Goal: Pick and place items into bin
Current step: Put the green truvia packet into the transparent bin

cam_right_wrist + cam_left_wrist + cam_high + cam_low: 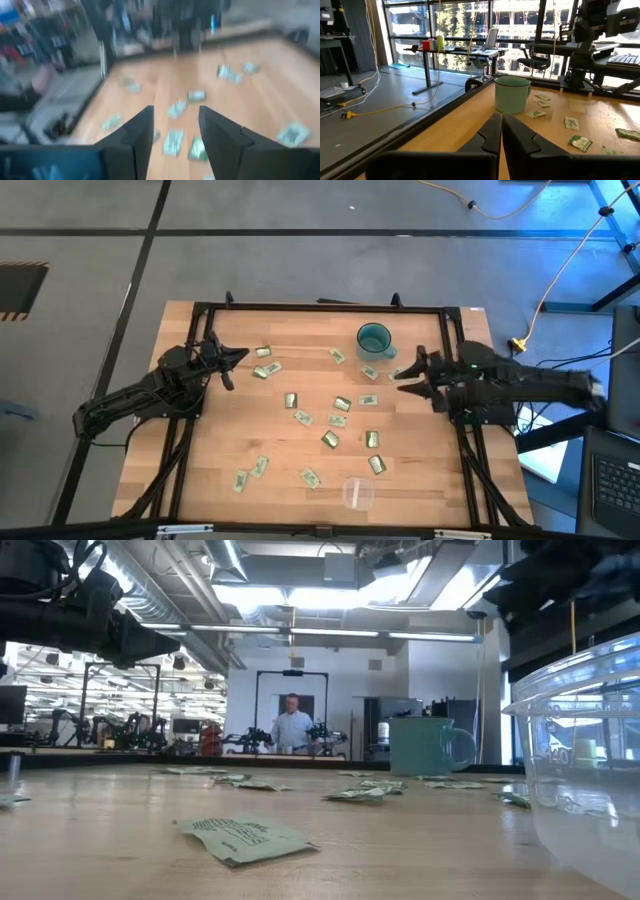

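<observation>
Several small pale green and white packets (331, 418) lie flat, scattered over the wooden table; one lies close in the low view (245, 837). The bin, a clear round cup (358, 493), stands near the table's near edge and shows large at the right of the low view (585, 770). My left gripper (240, 357) waits shut over the table's far left part, its fingers together (501, 122), touching nothing. My right gripper (400, 372) hovers open above the table's right side, right of the packets, with nothing between its fingers (176, 117).
A teal mug with a handle (374, 340) stands at the table's far side, between the two grippers (511, 94). A black frame (320, 307) runs along the table's edges. A person (292, 725) stands far off in the room beyond.
</observation>
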Robot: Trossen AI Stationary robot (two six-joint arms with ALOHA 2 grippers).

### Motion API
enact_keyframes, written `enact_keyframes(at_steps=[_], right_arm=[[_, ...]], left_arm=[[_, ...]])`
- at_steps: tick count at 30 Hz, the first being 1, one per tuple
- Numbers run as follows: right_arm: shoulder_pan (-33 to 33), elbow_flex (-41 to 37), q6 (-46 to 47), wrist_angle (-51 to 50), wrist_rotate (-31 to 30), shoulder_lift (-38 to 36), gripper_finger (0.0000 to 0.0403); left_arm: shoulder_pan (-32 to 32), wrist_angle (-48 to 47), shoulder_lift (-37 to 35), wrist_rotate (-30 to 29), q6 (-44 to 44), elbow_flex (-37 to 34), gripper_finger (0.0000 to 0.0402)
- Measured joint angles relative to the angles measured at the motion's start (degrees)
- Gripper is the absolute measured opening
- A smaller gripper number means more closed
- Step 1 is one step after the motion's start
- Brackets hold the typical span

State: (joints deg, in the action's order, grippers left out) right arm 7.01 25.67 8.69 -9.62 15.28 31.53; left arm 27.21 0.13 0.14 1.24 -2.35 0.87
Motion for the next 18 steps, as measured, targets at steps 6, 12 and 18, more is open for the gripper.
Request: enact_keyframes(at_steps=[6, 12, 18], right_arm=[[-11.96, 11.59, 1.47, -11.53, -7.29, 20.37, 0.0147], [-24.44, 18.52, 8.71, -13.27, -11.72, 38.15, 0.0107], [-32.23, 23.69, 18.00, -14.76, -11.75, 51.20, 0.0075]], left_arm=[[0.01, 0.01, 0.00, 0.02, -2.80, -0.01, 0.0011], [0.00, 0.01, 0.00, 0.02, -2.89, 0.00, 0.0013], [0.01, 0.00, 0.00, 0.02, -2.89, -0.01, 0.0010]])
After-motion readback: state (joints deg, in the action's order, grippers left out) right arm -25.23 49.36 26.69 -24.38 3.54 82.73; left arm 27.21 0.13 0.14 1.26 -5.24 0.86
